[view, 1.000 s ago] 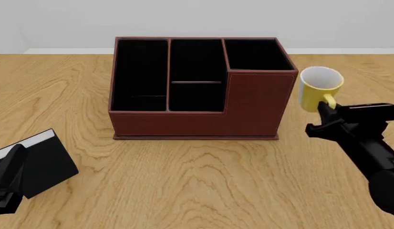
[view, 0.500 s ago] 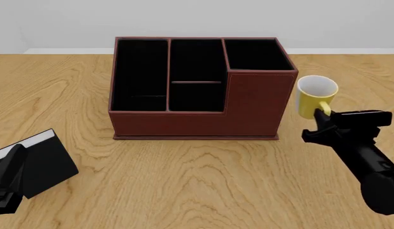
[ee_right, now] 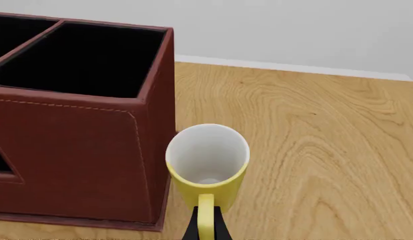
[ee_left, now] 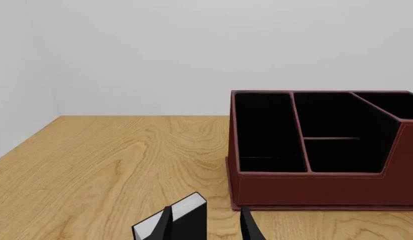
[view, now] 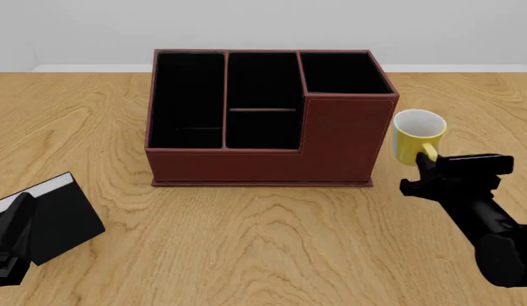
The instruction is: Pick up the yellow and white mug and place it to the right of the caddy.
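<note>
While pinching the mug (view: 414, 138) by its handle in the right gripper (view: 427, 165), lowering upright just right of the caddy (view: 272, 121), near its wall; easing down before releasing. Left gripper (ee_left: 205, 227) idling, fingers apart.

counter (view: 246, 242): showing matt grained wood
caddy (view: 332, 146): looking like stitched matt leather
mug (ee_right: 206, 187): looking smooth, faintly glossy before my end effector (ee_right: 205, 227)
</note>
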Motion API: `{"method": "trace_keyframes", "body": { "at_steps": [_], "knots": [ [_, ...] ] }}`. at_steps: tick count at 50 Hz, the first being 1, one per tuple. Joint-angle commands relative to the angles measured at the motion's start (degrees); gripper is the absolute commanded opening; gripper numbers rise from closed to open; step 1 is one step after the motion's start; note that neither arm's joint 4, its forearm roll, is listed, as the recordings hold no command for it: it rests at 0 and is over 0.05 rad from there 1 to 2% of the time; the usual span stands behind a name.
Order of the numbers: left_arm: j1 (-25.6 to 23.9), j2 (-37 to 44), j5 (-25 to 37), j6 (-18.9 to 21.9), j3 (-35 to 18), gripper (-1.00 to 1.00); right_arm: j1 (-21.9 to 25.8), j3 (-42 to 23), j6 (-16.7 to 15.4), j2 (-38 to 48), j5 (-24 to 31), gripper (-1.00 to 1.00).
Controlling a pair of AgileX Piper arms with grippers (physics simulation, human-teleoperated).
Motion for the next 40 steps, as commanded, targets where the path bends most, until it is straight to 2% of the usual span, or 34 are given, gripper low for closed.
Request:
{"method": "trace_keyframes", "body": {
  "at_steps": [1, 23, 40],
  "knots": [
    [0.0, 0.0, 0.0, 0.0, 0.0, 1.0, -0.1, -0.4, 0.1, 1.9, -1.4, -1.0],
    [0.0, 0.0, 0.0, 0.0, 0.0, 1.0, -0.6, -1.2, -0.4, 7.5, -4.8, -1.0],
    [0.0, 0.0, 0.0, 0.0, 0.0, 1.0, -1.1, -1.6, -0.4, 9.6, -5.5, -1.0]
  ]
}}
